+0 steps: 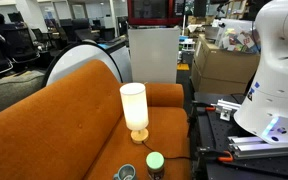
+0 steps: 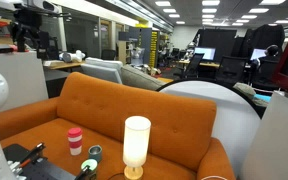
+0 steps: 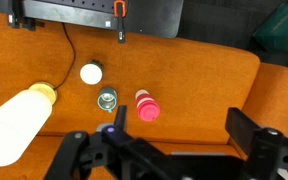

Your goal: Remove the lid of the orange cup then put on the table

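The cup [image 3: 147,107] is reddish-pink with a white band and its lid on. It stands upright on the orange fabric surface [image 3: 199,75]. It also shows in the second exterior view. My gripper [image 3: 184,132] shows in the wrist view and the second exterior view. It is open and empty, well above the surface. The cup shows between the fingers, nearer the left one, well below them.
A white lamp [image 1: 134,108] with a yellow base stands on the seat near the cup, with its cord trailing. A jar with a pale green lid and a small mug lie beside the cup. A black bench [image 3: 94,12] with tools borders the seat.
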Robot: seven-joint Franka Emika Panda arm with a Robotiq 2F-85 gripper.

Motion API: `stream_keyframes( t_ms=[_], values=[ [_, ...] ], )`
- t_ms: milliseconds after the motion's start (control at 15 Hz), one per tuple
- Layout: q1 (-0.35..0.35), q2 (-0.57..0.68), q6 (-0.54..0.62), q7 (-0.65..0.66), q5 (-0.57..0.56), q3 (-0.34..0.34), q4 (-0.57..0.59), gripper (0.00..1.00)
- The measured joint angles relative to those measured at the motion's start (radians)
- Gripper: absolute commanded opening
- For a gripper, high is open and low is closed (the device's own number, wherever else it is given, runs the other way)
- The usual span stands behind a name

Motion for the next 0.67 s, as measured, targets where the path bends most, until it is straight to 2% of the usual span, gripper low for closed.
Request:
stream_keyframes(
  t_ms=[667],
  values=[
    [-0.018,0.015,0.019,-0.002,-0.002,0.000,0.000,1.00]
  ],
)
